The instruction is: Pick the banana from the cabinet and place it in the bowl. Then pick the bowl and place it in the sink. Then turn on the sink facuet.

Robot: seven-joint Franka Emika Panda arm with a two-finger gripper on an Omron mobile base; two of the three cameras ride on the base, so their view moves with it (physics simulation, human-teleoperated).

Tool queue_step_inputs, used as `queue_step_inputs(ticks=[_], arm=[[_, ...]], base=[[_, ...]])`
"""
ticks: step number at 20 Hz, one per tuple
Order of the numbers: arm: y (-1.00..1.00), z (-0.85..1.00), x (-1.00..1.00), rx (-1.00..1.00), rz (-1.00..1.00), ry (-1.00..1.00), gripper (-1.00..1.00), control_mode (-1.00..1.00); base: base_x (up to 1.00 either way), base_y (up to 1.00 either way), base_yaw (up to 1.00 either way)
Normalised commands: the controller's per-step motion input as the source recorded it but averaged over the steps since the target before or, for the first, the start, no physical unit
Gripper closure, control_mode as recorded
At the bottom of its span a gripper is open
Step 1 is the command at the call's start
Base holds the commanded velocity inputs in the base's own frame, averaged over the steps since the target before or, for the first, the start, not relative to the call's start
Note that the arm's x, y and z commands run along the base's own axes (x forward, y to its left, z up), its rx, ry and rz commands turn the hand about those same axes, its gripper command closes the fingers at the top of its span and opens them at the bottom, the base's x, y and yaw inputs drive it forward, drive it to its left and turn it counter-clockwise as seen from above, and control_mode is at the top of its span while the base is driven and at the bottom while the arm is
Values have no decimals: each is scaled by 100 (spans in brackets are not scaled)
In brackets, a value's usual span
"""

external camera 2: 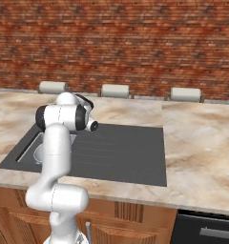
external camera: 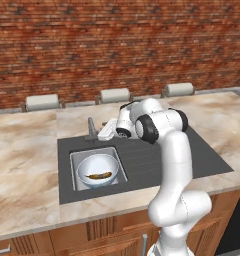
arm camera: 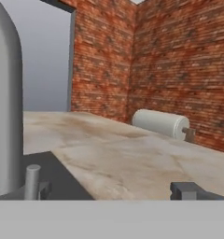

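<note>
- Resting in the bowl (external camera: pixel 97 169), the banana (external camera: pixel 99 175) lies across the white bottom, and the bowl itself sits down in the sink (external camera: pixel 117 165) basin, so both carrying steps look done.
- Only the faucet (external camera: pixel 91 128) is left; it stands at the back edge of the basin on the dark surround (external camera: pixel 157 162), its spout upright.
- The arm (external camera: pixel 174 165) bends forward over the surround and brings the pincer (external camera: pixel 108 131) in just beside the faucet from its right, low and level, probably to reach the small side lever.
- In the hand view the spout (arm camera: pixel 5 102) looms as a thick grey column at the left, with a short grey peg (arm camera: pixel 32 179) at its foot that may be the lever; I cannot be sure.
- The jaws stand wide apart and hold nothing, which suits a sideways push on a lever, not a clamp.
- Marble tabletop (external camera: pixel 27 150) ends short of the brick wall (external camera: pixel 117 45), where pale rolls (external camera: pixel 115 95) lie well apart from the work.
</note>
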Motion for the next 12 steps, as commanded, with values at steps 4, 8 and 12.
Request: queue_step_inputs(ticks=[4, 8, 12], arm=[[10, -26, 43, 0, 0, 6, -100, -100], [10, -30, 37, 0, 0, 4, -100, -100], [11, -32, 36, 0, 0, 3, -100, -100]], base=[[0, 0, 0], [0, 0, 0], [0, 0, 0]])
